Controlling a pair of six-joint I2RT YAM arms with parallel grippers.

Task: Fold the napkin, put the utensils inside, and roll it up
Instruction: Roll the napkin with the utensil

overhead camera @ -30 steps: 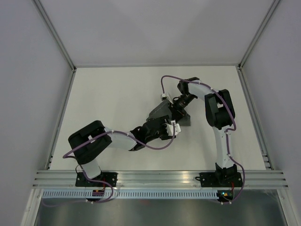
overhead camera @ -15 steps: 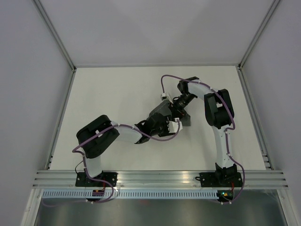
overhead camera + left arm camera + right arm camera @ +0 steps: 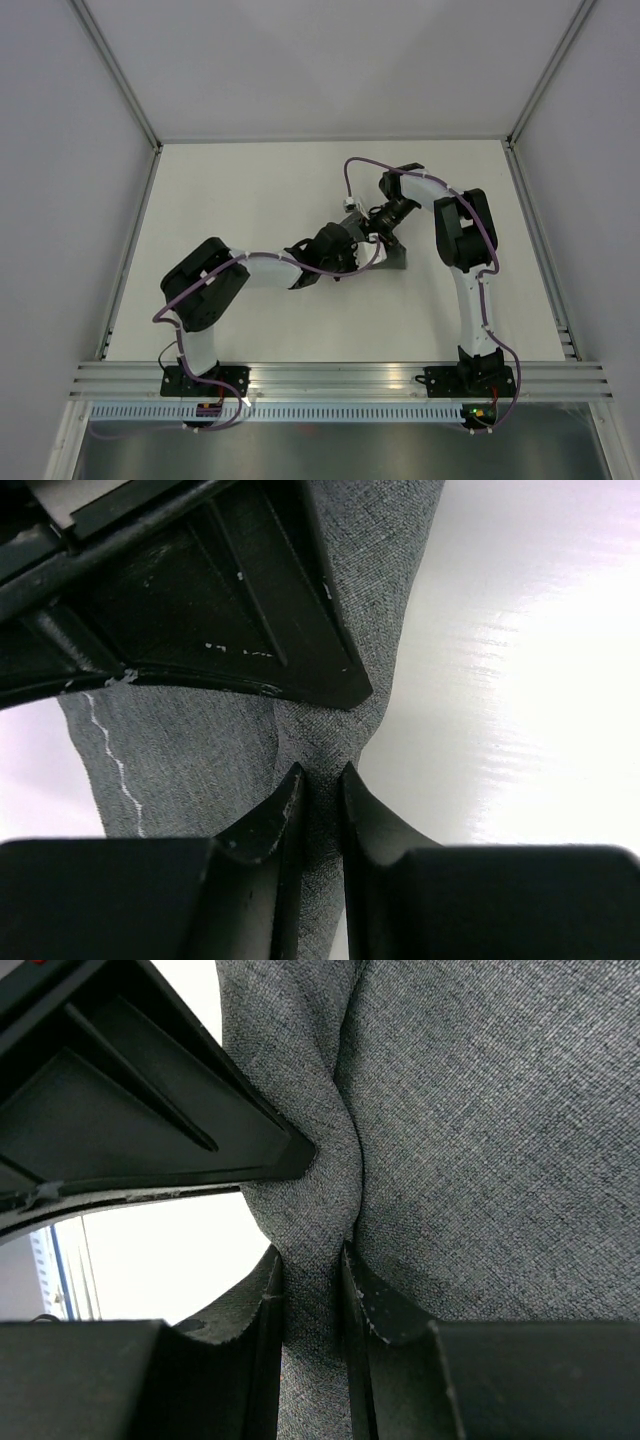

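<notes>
The dark grey napkin (image 3: 392,256) lies bunched at the middle of the table, mostly hidden under both wrists in the top view. My left gripper (image 3: 318,777) is shut on a fold of the napkin (image 3: 190,745), whose light stitched line shows at the left. My right gripper (image 3: 312,1260) is shut on another pinched fold of the napkin (image 3: 480,1130). The two grippers meet close together over the cloth, left gripper (image 3: 345,250) and right gripper (image 3: 372,228). Each wrist view shows the other gripper's black body just above. The utensils are hidden.
The white table (image 3: 240,200) is walled by grey panels, with a metal rail (image 3: 340,378) along the near edge. Purple cables loop off both arms.
My left arm has come down onto the napkin, and its jaws have closed onto a fold. The right arm has stayed still, holding its fold.
</notes>
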